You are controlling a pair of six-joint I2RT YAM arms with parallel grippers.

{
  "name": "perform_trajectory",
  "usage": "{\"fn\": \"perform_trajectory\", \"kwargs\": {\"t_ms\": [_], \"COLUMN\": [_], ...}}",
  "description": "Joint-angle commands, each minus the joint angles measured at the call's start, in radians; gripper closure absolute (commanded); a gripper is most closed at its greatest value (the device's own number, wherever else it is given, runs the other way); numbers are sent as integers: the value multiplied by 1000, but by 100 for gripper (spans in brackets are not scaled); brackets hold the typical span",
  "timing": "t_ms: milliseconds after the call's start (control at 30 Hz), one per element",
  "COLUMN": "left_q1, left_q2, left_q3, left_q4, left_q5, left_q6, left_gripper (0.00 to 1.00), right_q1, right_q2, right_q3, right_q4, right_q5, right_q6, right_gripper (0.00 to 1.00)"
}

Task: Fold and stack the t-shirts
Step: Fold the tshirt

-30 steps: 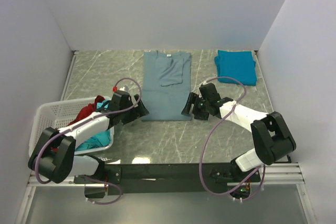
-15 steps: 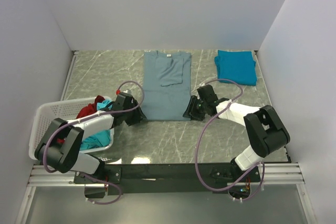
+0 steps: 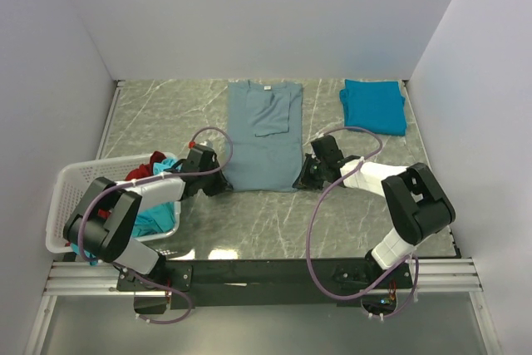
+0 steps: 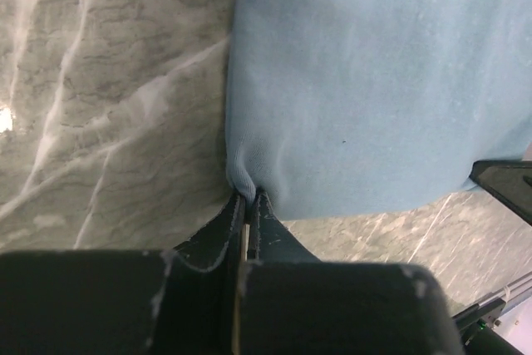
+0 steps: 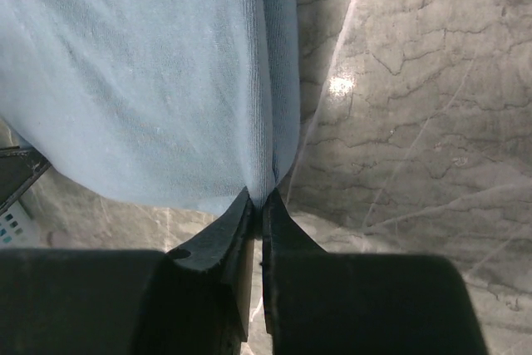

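Note:
A dusty grey-blue t-shirt [image 3: 262, 135] lies flat on the marble table, sleeves folded in, collar at the far end. My left gripper [image 3: 219, 185] is shut on its near left hem corner; the left wrist view shows the cloth [image 4: 366, 81] puckered between the jaws [image 4: 249, 195]. At the near right corner my right gripper [image 3: 301, 179] pinches the hem, a ridge of cloth [image 5: 150, 72] running into the jaws [image 5: 258, 197]. A folded teal-blue t-shirt [image 3: 374, 106] lies at the far right. Red [image 3: 143, 174] and turquoise [image 3: 154, 220] t-shirts sit in the basket.
A white lattice laundry basket [image 3: 79, 184] stands at the left near edge beside the left arm. Grey walls close the table on three sides. Bare marble [image 3: 249, 222] stretches between the shirt's hem and the arm bases.
Both grippers came down onto the shirt's near hem corners and went from open to shut, each pinching cloth. The shirt itself has not shifted.

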State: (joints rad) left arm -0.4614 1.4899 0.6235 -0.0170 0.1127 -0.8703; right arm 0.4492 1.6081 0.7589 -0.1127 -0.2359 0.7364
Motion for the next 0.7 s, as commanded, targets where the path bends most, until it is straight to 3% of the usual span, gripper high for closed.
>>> {"fn": "perform_trajectory", "kwargs": {"t_ms": [0,267,400,667], "left_q1": [-14,-51,-85,-298], "left_q2": [21,-42,-166,-489], "left_q3": [15,-27,-77,-195], "left_q4": [-15,-89,-196,-386], "left_q5": [-7,-36,-85,-99], "left_q6": [10,-16,-45,-219], "left_gripper": [99,99,99,99], "right_q1": [6,22,60,330], "right_q2": [16,-80,-178,-529], "right_q3": [-3,-93,-176,-339], "right_q4": [-1,-33,-71,-223], "right_q5": [4,-9,1,72], "right_q6": [-12,-25,-3,210], "right_gripper": [100,100,100,100]}}
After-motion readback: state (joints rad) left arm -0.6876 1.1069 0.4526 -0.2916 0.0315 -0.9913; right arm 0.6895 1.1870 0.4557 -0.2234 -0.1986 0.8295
